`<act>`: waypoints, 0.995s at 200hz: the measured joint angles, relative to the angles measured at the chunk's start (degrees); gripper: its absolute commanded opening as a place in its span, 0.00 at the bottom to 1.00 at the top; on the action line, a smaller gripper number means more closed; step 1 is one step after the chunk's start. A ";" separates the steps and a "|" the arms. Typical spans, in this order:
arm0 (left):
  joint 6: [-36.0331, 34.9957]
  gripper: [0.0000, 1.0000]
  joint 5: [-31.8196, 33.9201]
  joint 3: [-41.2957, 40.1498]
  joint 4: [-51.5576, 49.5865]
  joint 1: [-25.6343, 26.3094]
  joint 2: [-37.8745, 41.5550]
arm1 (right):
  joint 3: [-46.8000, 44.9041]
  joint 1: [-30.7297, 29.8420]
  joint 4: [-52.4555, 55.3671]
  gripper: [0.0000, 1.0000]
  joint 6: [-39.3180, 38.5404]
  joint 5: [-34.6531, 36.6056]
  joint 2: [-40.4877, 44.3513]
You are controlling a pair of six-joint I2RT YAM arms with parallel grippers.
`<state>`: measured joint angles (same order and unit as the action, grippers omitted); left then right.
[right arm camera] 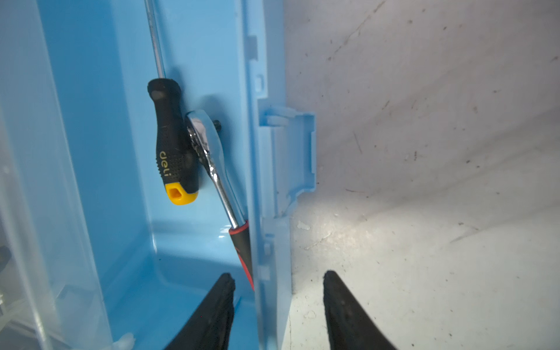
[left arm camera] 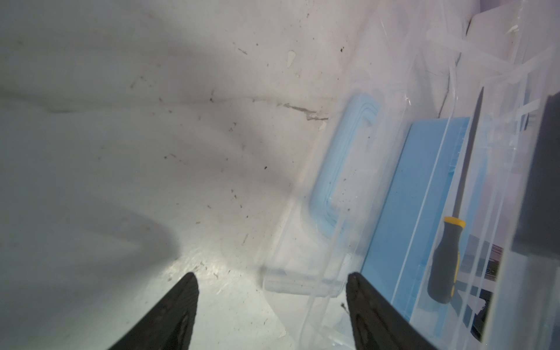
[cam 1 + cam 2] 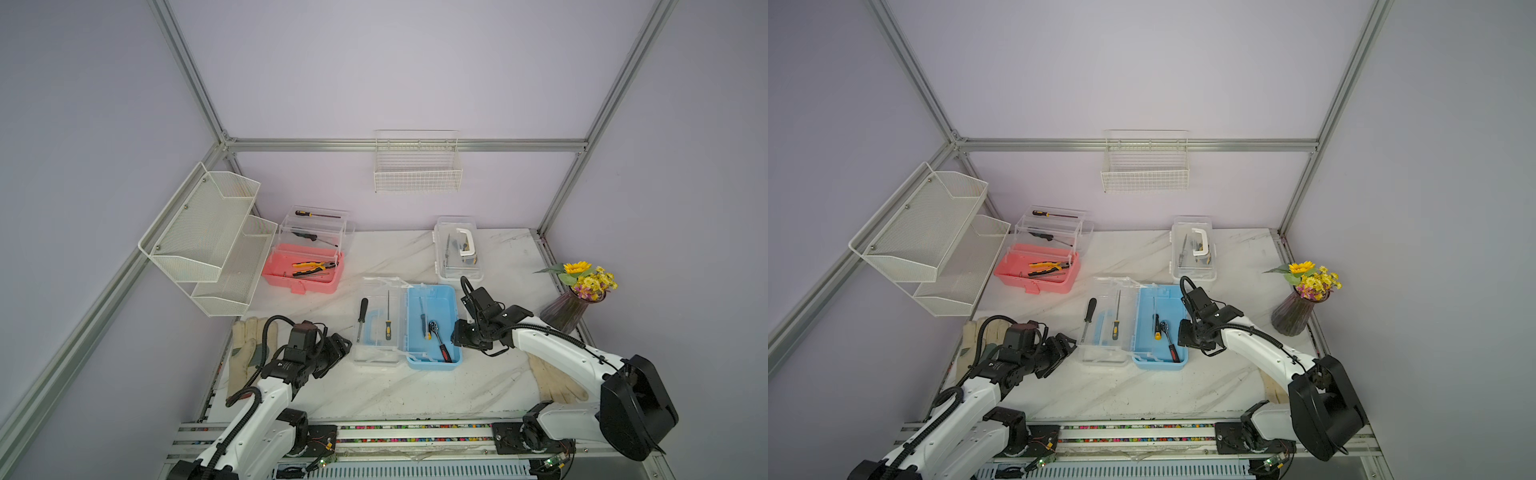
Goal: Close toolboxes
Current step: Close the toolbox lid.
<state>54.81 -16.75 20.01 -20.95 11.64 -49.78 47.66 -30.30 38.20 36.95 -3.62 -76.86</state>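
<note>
Pink toolbox (image 3: pixel 282 270), blue toolbox (image 3: pixel 440 307), white toolbox (image 3: pixel 455 270), grey-veined white table (image 3: pixel 395 386).

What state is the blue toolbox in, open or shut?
Open. The blue toolbox has its clear lid folded out flat on the table beside the base, and the ratchet inside lies uncovered.

The blue toolbox (image 1: pixel 197 45) is glossy plastic, its lid (image 3: pixel 374 353) clear; the ratchet (image 1: pixel 206 136) polished metal; the table (image 3: pixel 415 390) scuffed, marbled.

Only "deli" reads — yellow letters on the black screwdriver handle (image 1: pixel 174 142).
</note>
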 measured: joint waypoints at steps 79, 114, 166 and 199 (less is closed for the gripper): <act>-0.33 0.43 0.50 0.59 6.10 4.46 -9.03 | 0.00 -0.68 -2.40 0.35 -0.09 -0.15 -2.16; -0.59 0.31 0.48 1.33 7.17 5.11 -9.75 | 0.00 -1.25 -2.73 0.30 0.00 0.28 -3.74; -1.79 0.14 1.75 3.30 4.48 5.81 -8.76 | 0.04 -2.56 -2.82 0.21 -0.02 1.79 -4.15; -5.29 0.06 3.65 5.51 -0.35 6.82 -7.58 | 1.57 -4.09 -2.47 0.17 -0.17 4.33 -5.44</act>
<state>49.52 -13.10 25.52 -21.30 18.46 -57.36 49.23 -34.39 35.73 36.77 0.71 -82.30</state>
